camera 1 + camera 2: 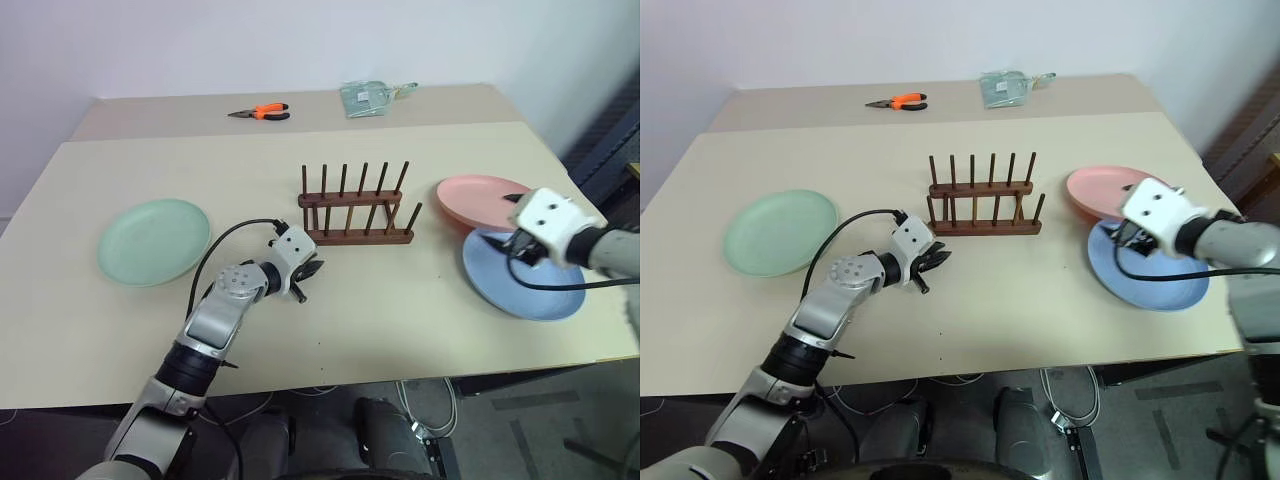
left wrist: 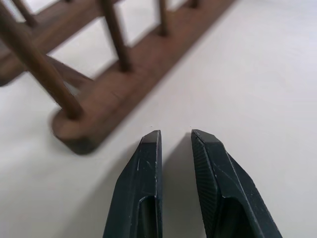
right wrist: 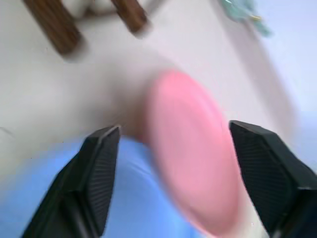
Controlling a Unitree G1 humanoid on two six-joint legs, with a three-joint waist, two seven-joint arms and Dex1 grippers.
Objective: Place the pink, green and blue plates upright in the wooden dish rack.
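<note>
beige table [image 1: 400, 300], rack [image 1: 355, 212], plates [image 1: 153, 240], pliers [image 1: 262, 112]

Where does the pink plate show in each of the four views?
Left eye view: pink plate at right, overlapping the blue plate's far edge.
Right eye view: at right, beyond the right claw.
Left wrist view: not in it.
Right wrist view: between the claw's fingers, blurred.
Shared landmark: the wooden dish rack, to the plate's left.
</note>
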